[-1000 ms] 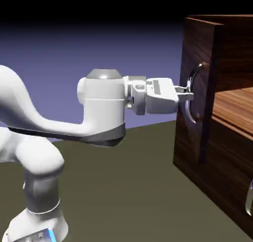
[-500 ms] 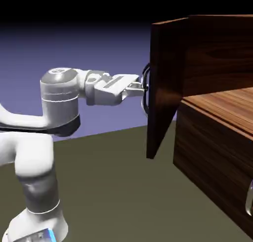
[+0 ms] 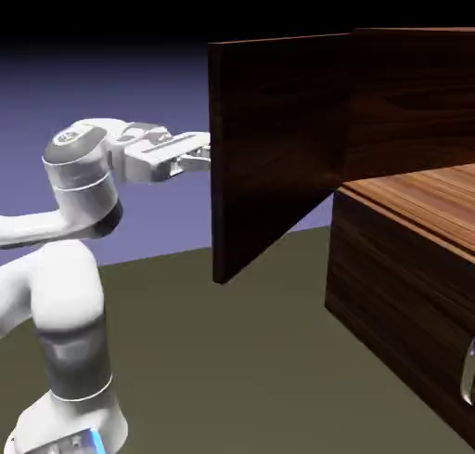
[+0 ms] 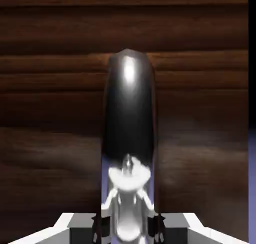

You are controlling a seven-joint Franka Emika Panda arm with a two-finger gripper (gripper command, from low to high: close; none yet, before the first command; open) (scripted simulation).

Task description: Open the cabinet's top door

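The white arm's two-finger gripper [image 3: 206,152] is clamped on the curved silver handle [image 4: 129,133] to lever the wide dark wood-grain top door [image 3: 278,146], swung well out from the boxy brown cabinet's [image 3: 408,285] upper front corner.

Dull olive table [image 3: 241,369], blue-violet backdrop [image 3: 121,81]

top door [image 3: 278,146] — swung wide open

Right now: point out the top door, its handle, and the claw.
top door [image 3: 278,146], exterior view, middle of the swung-out panel.
handle [image 4: 129,113], hand view, middle of the shiny bar.
claw [image 4: 128,225], hand view, between its fingertips, shut on the handle.
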